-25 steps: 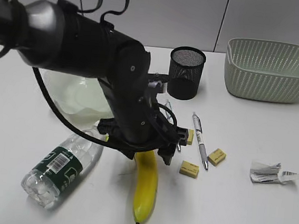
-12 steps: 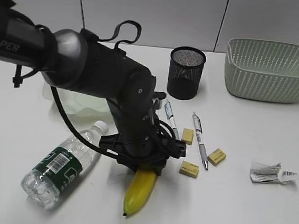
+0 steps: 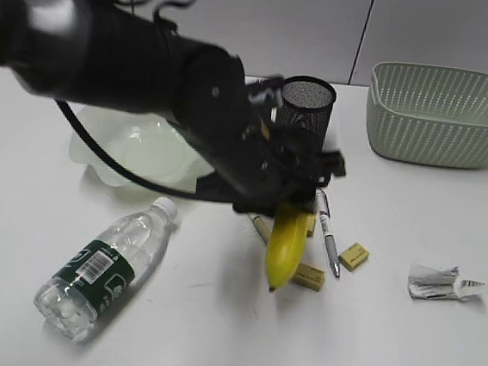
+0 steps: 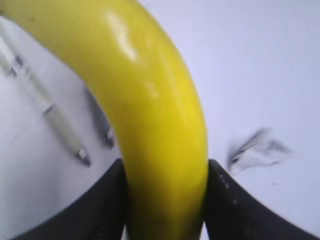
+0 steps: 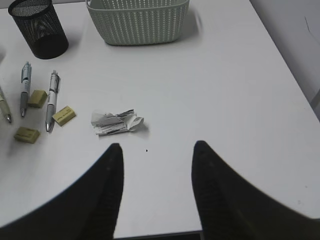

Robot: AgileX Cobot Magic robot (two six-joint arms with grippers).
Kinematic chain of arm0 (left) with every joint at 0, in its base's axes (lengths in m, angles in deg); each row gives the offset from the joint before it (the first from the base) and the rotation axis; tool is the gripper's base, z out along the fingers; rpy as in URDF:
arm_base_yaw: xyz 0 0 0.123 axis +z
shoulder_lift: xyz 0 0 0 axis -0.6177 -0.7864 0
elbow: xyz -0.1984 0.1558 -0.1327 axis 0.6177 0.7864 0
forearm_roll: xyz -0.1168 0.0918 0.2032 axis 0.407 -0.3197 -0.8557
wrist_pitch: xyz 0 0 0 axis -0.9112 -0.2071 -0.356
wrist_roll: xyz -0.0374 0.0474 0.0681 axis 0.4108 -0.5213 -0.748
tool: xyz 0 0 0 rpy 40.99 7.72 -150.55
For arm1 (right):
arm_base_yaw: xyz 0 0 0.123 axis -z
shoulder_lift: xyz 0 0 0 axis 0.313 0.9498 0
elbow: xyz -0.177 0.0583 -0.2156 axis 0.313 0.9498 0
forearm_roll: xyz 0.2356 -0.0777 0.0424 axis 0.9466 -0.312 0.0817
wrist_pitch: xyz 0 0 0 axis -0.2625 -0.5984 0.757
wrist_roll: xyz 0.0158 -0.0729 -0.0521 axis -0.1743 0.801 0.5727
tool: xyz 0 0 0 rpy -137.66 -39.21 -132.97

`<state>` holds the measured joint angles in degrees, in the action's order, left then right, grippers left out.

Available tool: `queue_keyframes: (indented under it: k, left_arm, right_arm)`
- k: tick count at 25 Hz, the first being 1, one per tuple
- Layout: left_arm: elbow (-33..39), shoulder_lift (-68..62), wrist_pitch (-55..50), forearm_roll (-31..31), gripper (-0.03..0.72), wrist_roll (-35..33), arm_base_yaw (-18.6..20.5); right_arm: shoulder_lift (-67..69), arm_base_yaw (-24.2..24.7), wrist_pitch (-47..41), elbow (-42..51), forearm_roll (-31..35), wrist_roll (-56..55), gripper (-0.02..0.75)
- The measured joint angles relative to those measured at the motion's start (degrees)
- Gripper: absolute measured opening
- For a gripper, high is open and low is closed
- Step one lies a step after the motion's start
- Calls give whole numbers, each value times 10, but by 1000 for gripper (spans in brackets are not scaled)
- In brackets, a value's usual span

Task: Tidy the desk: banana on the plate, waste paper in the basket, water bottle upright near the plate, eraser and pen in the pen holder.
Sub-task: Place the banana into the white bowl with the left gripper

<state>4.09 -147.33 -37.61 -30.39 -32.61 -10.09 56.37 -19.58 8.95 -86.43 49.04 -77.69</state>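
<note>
My left gripper (image 3: pixel 288 206) is shut on the yellow banana (image 3: pixel 288 241) and holds it in the air, tip down, over the pens and erasers; in the left wrist view the banana (image 4: pixel 150 90) fills the jaws (image 4: pixel 167 167). The pale-green plate (image 3: pixel 108 154) lies to the left, partly hidden behind the arm. The water bottle (image 3: pixel 106 265) lies on its side at front left. The waste paper (image 3: pixel 444 283) (image 5: pixel 116 122) lies at the right. My right gripper (image 5: pixel 156 147) is open and empty above the desk (image 5: pixel 225 100).
The black pen holder (image 3: pixel 305 102) (image 5: pixel 37 27) stands at the back, the basket (image 3: pixel 441 115) (image 5: pixel 137 20) at back right. Pens (image 5: pixel 51 97) (image 5: pixel 25 87) and yellow erasers (image 3: pixel 354 256) (image 3: pixel 308 277) (image 5: pixel 37 98) lie in front of the pen holder. The desk's near edge shows below my right gripper.
My left gripper has lifted the banana off the desk and carried it up and to the right, toward the pen holder. Everything else has stayed put.
</note>
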Motion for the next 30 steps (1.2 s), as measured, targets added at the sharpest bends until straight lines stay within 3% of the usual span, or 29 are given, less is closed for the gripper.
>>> queue_keyframes:
  k: [3, 5, 9, 11, 14, 17, 22, 24, 27, 30]
  left_arm:
    - [0, 62, 58, -43, 333, -23, 10]
    - [0, 90, 67, -110, 333, -28, 35]
    - [0, 85, 32, -229, 333, -30, 127]
    - [0, 65, 12, -257, 333, -30, 171]
    - [0, 30, -7, -271, 333, -32, 205]
    - [0, 3, -16, -272, 345, -47, 211]
    - [0, -5, -19, -280, 525, -59, 211]
    - [0, -1, -19, -289, 553, -60, 211]
    - [1, 26, -19, -297, 554, -60, 211]
    - [24, 96, -20, -304, 494, -60, 211]
  right_arm:
    - [0, 0, 0, 0, 0, 0, 364]
    - [0, 0, 0, 0, 0, 0, 364]
    - [0, 0, 0, 0, 0, 0, 364]
    - [0, 0, 0, 0, 0, 0, 364]
    - [0, 0, 0, 0, 0, 0, 364]
    - [0, 0, 0, 0, 0, 0, 364]
    - [0, 0, 0, 0, 0, 0, 364]
    - [0, 0, 0, 0, 0, 0, 364]
    - [0, 0, 0, 0, 0, 0, 364]
    - [0, 0, 0, 0, 0, 0, 364]
